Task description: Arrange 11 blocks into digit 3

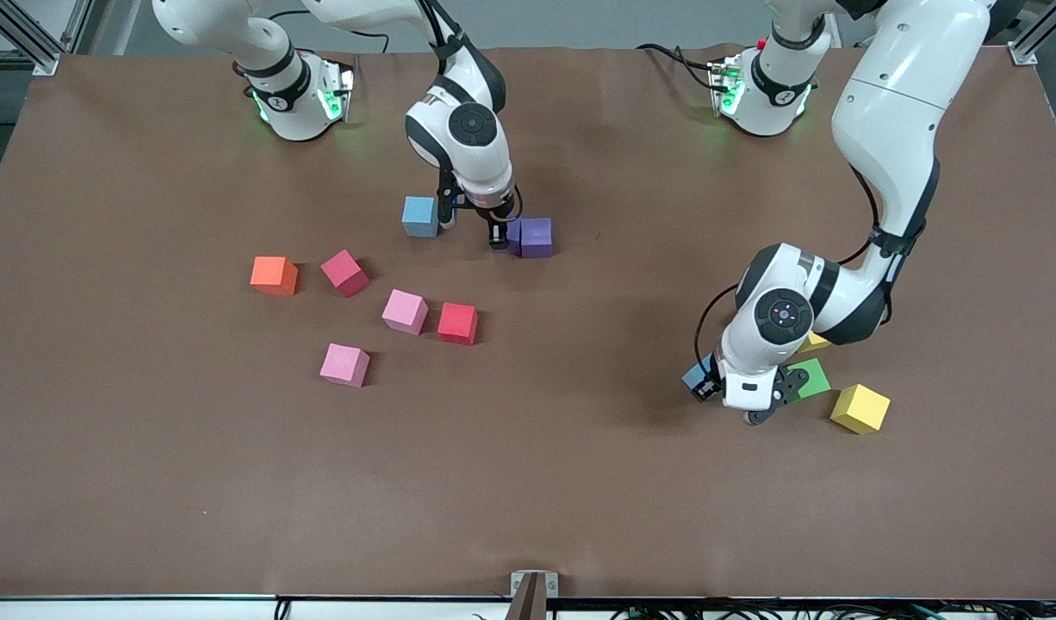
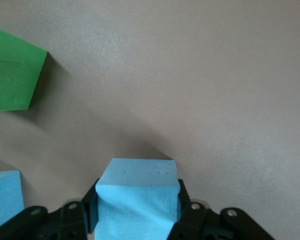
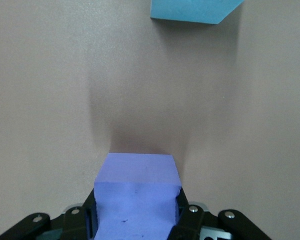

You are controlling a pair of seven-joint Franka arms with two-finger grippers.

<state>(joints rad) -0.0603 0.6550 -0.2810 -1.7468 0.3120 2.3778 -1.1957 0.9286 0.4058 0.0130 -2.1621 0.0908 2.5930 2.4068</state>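
Observation:
My left gripper [image 1: 705, 385] [image 2: 137, 200] is shut on a light blue block [image 2: 137, 192] [image 1: 694, 375], squeezing its sides, low at the table near the left arm's end. Beside it lie a green block [image 1: 810, 377] [image 2: 12, 75], another light blue block [image 2: 2, 197] and two yellow blocks [image 1: 860, 408] [image 1: 814, 343], one half hidden by the arm. My right gripper [image 1: 500, 239] [image 3: 136, 200] is shut on a purple block [image 3: 137, 192], next to a second purple block [image 1: 537, 237]. A third light blue block [image 1: 419, 216] [image 3: 195, 10] sits close by.
Toward the right arm's end lie two pink blocks [image 1: 405, 311] [image 1: 344, 364] and a red block [image 1: 457, 323], nearer the front camera than the purple pair. An orange cube [image 1: 274, 275] and a crimson cube [image 1: 344, 272] sit beside them. The table's front edge [image 1: 528, 594] holds a bracket.

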